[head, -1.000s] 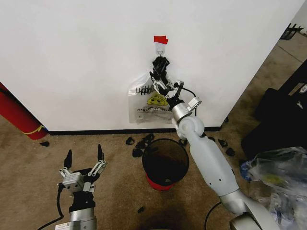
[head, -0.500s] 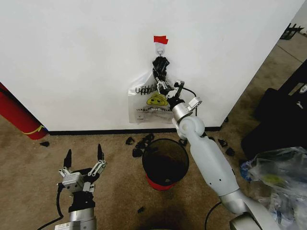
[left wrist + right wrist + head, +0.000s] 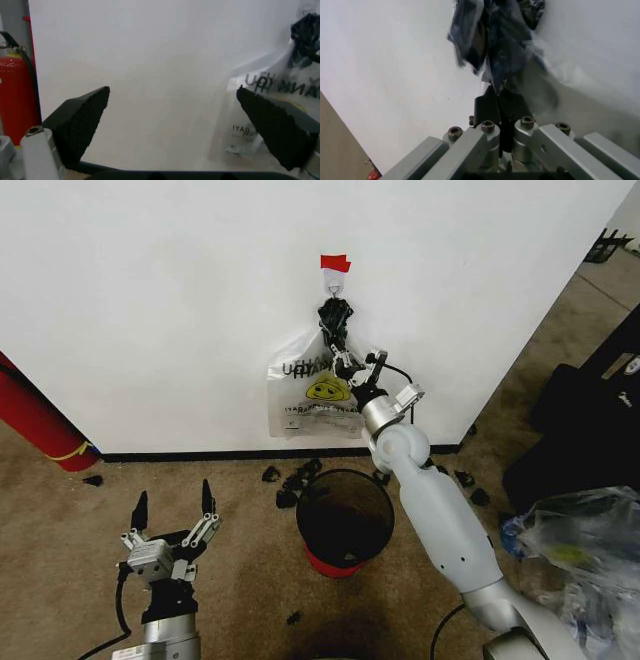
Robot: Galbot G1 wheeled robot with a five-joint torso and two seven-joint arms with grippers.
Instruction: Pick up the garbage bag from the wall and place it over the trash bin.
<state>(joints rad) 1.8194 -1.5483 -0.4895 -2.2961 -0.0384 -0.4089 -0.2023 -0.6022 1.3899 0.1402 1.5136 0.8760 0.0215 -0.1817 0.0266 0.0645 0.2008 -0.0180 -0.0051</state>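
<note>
We saw our right gripper (image 3: 345,360) raised against the plain white wall (image 3: 150,300), its jaws pressed together on the gathered black handle strips of the thin translucent plastic garbage bag (image 3: 305,395), just below the small metal hook (image 3: 333,278) that carried it. In the right wrist view the pads (image 3: 501,107) met with only a sliver of film between them, so we judged the pinch firm.

To do this step well, we judged that the handles should be lifted up and off the hook's tip before any pull away from the wall; a straight tug outward could tear film this thin or drag the hook. We would move slowly, keeping the pinch low on the bunched strips so that both handles came away together.

The bag hung flat against the wall under a short strip of red tape (image 3: 334,262), crumpled at the neck, with black lettering and a yellow smiley face on its front. The small round black trash bin (image 3: 345,518) with a red base stood on the carpet below it. Our left gripper (image 3: 172,502) waited raised, facing the wall, jaws spread wide and holding nothing.
</note>
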